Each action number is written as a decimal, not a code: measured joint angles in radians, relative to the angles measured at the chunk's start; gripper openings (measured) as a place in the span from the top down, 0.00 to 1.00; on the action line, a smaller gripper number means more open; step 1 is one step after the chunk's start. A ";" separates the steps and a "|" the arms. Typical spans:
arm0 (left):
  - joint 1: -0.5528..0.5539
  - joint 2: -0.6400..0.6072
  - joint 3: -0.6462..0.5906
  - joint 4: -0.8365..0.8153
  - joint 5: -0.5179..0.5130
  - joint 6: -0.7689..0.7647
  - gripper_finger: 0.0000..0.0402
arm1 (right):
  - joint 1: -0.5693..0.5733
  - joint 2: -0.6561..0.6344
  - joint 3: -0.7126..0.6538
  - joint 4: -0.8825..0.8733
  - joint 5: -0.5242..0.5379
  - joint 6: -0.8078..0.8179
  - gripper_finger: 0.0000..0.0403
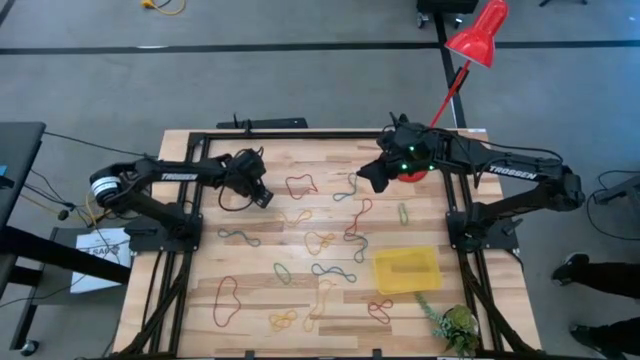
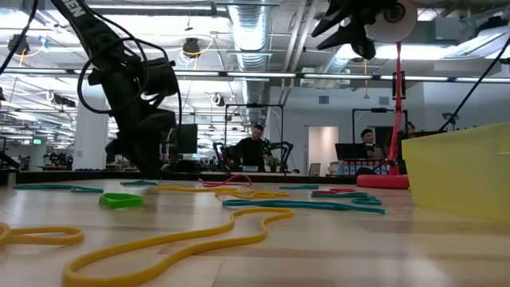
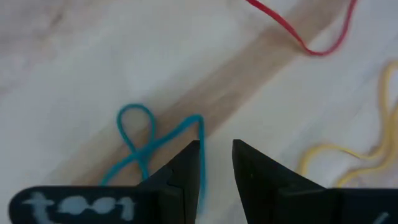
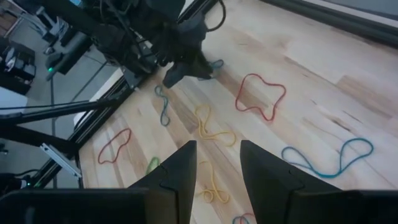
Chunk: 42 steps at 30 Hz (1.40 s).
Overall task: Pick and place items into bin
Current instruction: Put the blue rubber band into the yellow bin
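Many rubber-band loops in red, blue, green, yellow and orange lie flat across the wooden table [image 1: 250, 300]. The yellow bin [image 1: 407, 270] stands near the table's right near side, with nothing visible in it. My left gripper [image 3: 216, 152] is down at the table's far left part [image 1: 265, 197], open by a narrow gap, over one end of a blue band [image 3: 140, 140]. A red band [image 3: 305, 40] and a yellow band [image 3: 348, 155] lie just beyond it. My right gripper [image 1: 368, 178] hangs raised over the far middle, narrowly open and holding nothing [image 4: 217, 149]. My left gripper points down at the table. One strand of the blue band [image 3: 201, 127] runs into the gap along the inner side of one finger [image 3: 186, 180]. Whether the finger touches the strand, I cannot tell. The band lies flat on the wood.
A red lamp [image 1: 480, 35] leans over the far right corner, its round base [image 1: 412, 172] under my right arm. A green plant sprig [image 1: 450, 320] lies by the near right corner. Black frame rails [image 1: 160, 290] run along both table sides. People sit in the room beyond [image 2: 255, 147].
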 joint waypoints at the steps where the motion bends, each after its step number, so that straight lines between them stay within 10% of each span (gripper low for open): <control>1: -0.002 -0.007 0.000 0.001 -0.007 -0.002 0.80 | 0.000 0.000 0.000 0.004 0.000 0.000 0.71; 21: 0.004 -0.010 0.000 -0.038 -0.217 0.170 0.80 | -0.007 0.000 0.000 0.012 0.068 0.001 0.71; 42: 0.015 0.051 0.006 -0.018 -0.049 0.115 0.99 | -0.007 0.000 0.000 0.012 0.104 -0.006 0.71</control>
